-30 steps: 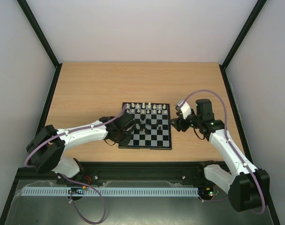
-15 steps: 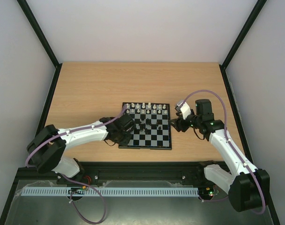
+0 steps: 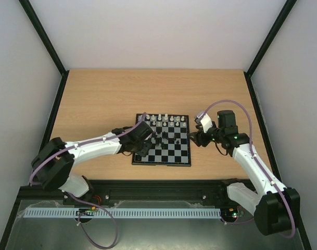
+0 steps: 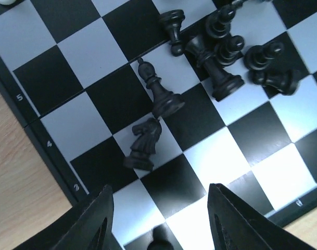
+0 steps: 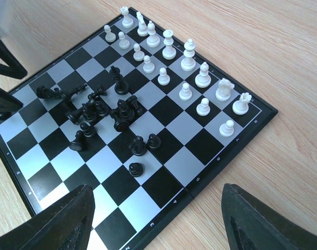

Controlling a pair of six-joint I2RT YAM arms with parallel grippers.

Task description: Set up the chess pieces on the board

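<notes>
Left tool [image 4: 160,190] spread, empty, over clustered black chess pieces [image 4: 161,99], right tool [image 5: 157,190] spread, empty, near board [image 5: 197,148]

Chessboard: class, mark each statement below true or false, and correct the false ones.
1. The white pieces stand in two rows along one edge of the board. True.
2. The black pieces are lined up in two rows. False: they are bunched mid-board, some toppled.
3. The left gripper holds the black knight. False: it is open, and the knight sits clear of it.
4. The right gripper is open. True.
</notes>
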